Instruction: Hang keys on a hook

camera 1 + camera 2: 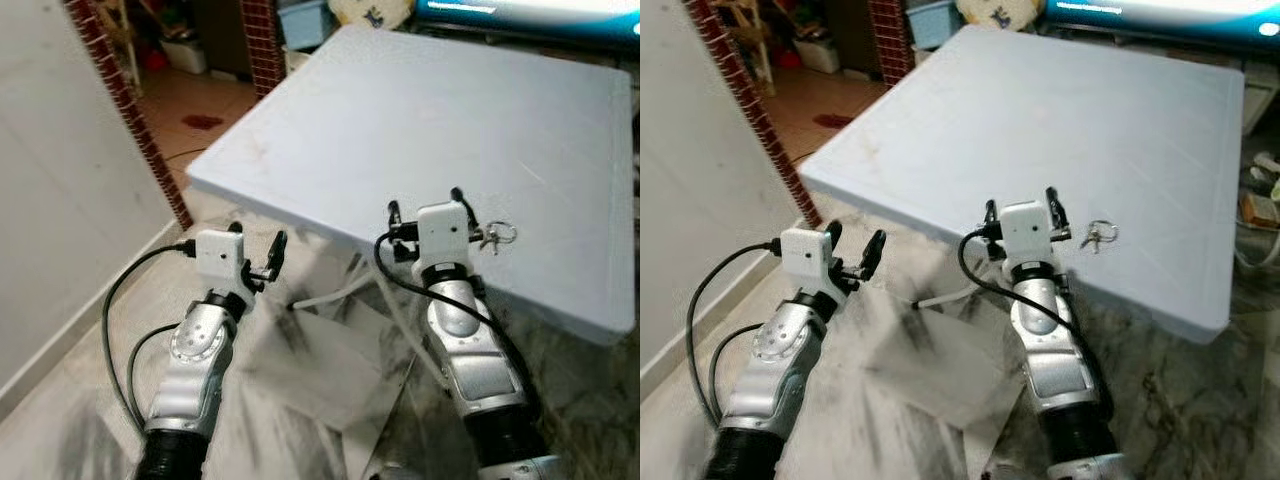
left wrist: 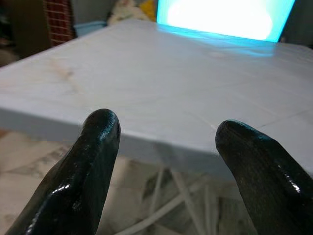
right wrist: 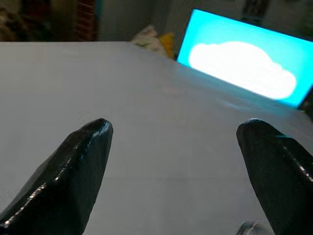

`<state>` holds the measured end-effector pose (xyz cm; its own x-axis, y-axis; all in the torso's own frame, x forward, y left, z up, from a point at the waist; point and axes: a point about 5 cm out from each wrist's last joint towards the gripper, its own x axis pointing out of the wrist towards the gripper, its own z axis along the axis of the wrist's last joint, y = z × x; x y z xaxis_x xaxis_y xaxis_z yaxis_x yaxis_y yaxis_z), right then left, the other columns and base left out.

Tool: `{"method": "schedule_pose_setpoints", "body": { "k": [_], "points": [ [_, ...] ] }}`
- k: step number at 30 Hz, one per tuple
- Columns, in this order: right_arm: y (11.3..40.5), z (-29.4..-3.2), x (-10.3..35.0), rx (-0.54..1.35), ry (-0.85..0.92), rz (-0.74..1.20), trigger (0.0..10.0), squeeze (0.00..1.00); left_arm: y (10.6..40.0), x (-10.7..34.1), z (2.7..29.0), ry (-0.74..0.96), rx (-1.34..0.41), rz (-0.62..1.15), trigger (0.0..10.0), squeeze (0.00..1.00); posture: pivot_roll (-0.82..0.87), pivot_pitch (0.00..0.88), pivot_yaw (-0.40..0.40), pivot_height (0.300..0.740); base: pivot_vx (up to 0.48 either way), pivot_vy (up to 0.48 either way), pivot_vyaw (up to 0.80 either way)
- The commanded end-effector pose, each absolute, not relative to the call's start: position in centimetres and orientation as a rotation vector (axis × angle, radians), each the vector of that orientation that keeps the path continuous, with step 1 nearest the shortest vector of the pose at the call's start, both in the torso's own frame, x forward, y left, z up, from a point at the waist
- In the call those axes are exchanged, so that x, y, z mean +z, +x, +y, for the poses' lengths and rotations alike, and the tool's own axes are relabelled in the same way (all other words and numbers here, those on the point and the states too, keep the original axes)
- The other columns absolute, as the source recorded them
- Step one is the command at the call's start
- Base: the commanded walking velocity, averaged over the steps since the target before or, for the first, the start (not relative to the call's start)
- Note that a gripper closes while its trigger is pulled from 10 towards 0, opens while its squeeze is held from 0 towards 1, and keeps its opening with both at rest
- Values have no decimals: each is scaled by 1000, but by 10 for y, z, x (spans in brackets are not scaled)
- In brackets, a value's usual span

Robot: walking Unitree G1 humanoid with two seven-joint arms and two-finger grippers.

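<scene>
Keys (image 1: 497,237) lie flat on the pale blue table (image 1: 420,120), near its front edge, w/ ring up top. R gripper (image 1: 428,215) sits over the table edge, fingers spread apart, nothing held; keys just beside its outer finger (image 1: 459,199), outside the gap, not touching. L gripper (image 1: 853,250) hovers off the table, below its near corner, over marble floor (image 1: 300,400), fingers released, empty.

A pale blue table (image 1: 420,120) is seen on a marbled floor (image 1: 300,400). Keys (image 1: 497,236) lie near its front edge.
</scene>
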<state>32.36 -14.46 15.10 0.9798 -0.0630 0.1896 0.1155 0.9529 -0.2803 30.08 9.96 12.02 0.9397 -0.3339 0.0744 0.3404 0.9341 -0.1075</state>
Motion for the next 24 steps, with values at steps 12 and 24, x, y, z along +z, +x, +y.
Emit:
{"method": "schedule_pose_setpoints", "body": {
  "k": [12, 24],
  "points": [
    [317, -131, 153, -64, -295, -193, 10000, 0, 295, 120, 112, -103, -304, -44, 10000, 0, -9, 179, 63, 740, 0, 0, 0],
    [319, -129, 154, -48, -292, -189, 10000, 0, 298, 122, 117, -109, -251, -46, 10000, 0, -3, 167, 50, 740, 0, 0, 0]
  ]
}}
